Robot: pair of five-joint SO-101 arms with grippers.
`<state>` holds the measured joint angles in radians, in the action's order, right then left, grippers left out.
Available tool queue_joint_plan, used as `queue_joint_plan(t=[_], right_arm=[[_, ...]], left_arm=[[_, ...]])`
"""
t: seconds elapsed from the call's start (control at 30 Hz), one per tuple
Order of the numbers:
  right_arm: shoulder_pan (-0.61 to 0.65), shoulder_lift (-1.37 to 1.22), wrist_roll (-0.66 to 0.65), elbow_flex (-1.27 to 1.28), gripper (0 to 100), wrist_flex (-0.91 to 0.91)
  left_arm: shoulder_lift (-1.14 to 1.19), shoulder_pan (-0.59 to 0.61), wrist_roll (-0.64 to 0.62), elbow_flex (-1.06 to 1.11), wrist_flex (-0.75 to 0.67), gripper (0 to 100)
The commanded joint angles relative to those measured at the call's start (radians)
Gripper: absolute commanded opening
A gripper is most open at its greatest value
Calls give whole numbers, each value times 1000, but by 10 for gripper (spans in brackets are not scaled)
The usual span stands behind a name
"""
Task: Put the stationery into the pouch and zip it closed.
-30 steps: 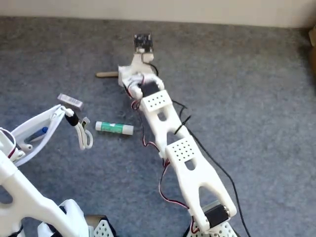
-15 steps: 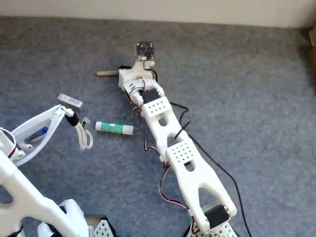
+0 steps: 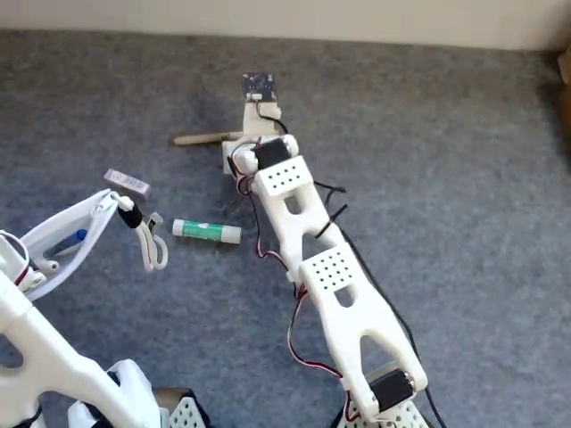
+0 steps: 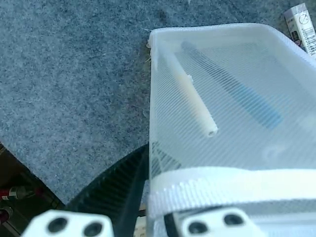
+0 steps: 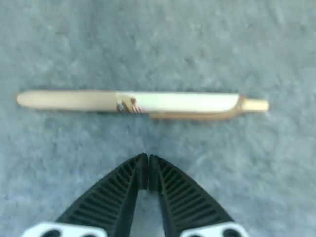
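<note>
While the left tool (image 4: 140, 177) pinches the zip edge of the mesh pouch (image 4: 222, 98) at the near side of the grey tabletop (image 3: 464, 178), two things lie already inside it: a white pen (image 4: 190, 94) and a blue pen (image 4: 249, 101). Just beyond the pouch mouth, a green glue stick (image 3: 207, 231) and a small white packet (image 3: 127, 182), maybe an eraser, lie on the tabletop, both outside. Farthest away lies a beige pen (image 5: 143, 103), and the right tool (image 5: 148, 163) stands just beside it with its jaws pressed together, holding nothing. I judge the task not yet half done: three items are left to put in, and the zip seems open
</note>
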<state>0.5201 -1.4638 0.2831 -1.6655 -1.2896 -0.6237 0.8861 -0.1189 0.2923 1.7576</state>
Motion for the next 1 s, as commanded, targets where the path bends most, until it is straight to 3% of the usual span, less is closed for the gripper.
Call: queue_joint_plan(t=[0.0,0.37,0.6,0.8,0.97], right_arm=[[-7,125,5,-61,15,-7],[-8,130,5,-39,15,346],[-15,2,0,21,15,604],[-22,-101,0,21,15,713],[-19,-153,0,22,15,684]], left_arm=[[18,-13,-9,31,3,7],[18,-13,-9,31,3,7],[18,-13,-9,33,3,7],[18,-13,-9,33,3,7],[18,-12,-9,33,3,7]])
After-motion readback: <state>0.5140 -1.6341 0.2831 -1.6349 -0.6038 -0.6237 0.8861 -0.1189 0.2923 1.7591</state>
